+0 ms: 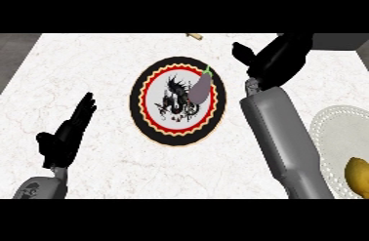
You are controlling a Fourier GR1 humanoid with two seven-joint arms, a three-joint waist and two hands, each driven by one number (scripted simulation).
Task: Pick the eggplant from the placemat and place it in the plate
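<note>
Eggplant [201, 87] is down on the plate [148, 113], on its right part, just left of the right hand [277, 57] and clear of it. That hand is spread open, thumb out, holding nothing. The placemat [328, 132] lies below it, right of the forearm. The left hand [69, 132] rests open, far left.

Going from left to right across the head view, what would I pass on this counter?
left hand → plate → eggplant lying on the plate's right part → right hand → white placemat → yellow object on it, at the right edge.
</note>
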